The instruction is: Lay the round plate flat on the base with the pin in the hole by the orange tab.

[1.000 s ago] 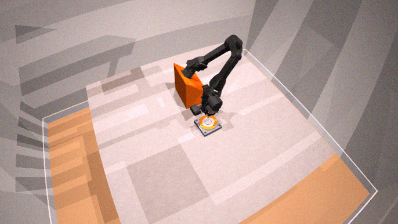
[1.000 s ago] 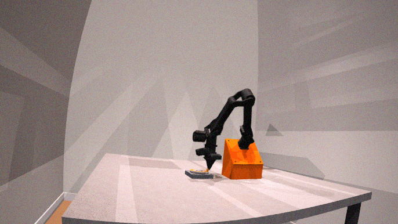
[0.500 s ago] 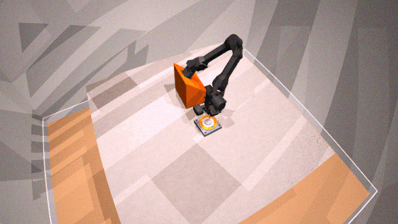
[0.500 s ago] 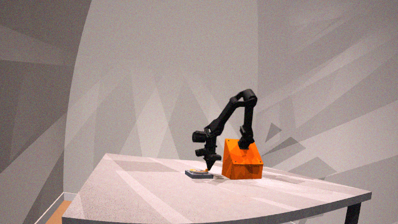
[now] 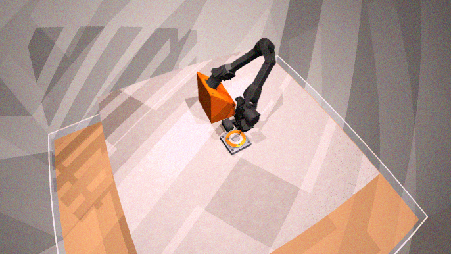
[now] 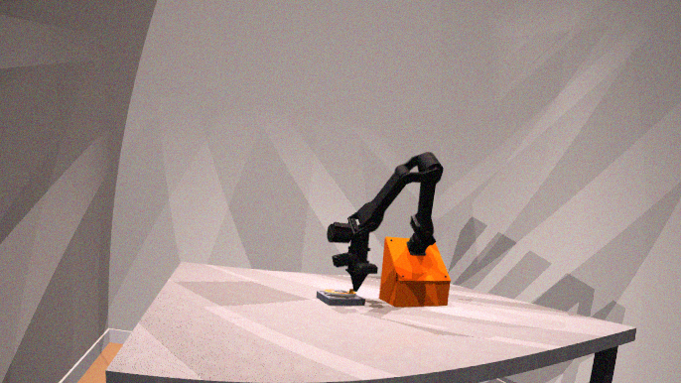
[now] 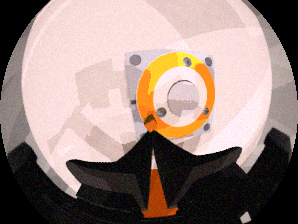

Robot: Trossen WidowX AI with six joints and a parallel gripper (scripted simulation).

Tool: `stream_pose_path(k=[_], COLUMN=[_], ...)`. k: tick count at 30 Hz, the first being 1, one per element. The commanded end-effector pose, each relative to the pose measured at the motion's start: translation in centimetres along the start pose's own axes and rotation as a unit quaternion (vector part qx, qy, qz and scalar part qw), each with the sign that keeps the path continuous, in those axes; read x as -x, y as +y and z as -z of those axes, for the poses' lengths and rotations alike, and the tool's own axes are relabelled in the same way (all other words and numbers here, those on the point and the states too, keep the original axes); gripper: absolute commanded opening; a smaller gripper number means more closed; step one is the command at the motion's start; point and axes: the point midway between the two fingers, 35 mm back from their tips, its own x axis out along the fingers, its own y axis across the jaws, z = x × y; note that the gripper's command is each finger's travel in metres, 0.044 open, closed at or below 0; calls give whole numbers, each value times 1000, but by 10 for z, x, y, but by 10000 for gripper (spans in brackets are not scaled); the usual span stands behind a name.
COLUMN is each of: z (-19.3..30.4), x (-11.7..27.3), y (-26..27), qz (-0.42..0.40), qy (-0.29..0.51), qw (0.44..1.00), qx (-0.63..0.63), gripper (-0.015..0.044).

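We find the gripper (image 7: 156, 137) with jaws fully closed, tips together in one point, nothing held between them. In the wrist view that point sits at the near edge of the round plate (image 7: 150, 74), at or just beside its orange rim; whether it actually touches, we cannot tell. The exterior view shows the gripper (image 6: 356, 287) pointing straight down, tip at the plate's edge nearest the orange block (image 6: 414, 274) that carries the arm.

Plate is on the grey square base (image 7: 135, 62), approx. centred, with the pale post (image 7: 184, 95) showing through its middle opening. Base has dark screw holes at its corners. Small dark holes show in the plate's rim; the pin and tab are too small for us to tell apart, so hole-over-pin alignment not confirmed. Tilt of plate not readable from any view.

Base (image 5: 246, 145) lies on the table (image 5: 164, 184) just in front of the block, apart from it.
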Motion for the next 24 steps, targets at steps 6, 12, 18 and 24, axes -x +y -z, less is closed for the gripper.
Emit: stream_pose_path(k=[6,12,18,24], z=[-10,-14,-17,-21], x=[2,3,3,2], y=[6,8,10,11], qz=[-1,-1,-1,-1], qy=[-5,-5,-6,-6], qw=[1000,1000,1000,1000], qx=[2,2,2,3], gripper=[0,0,0,0])
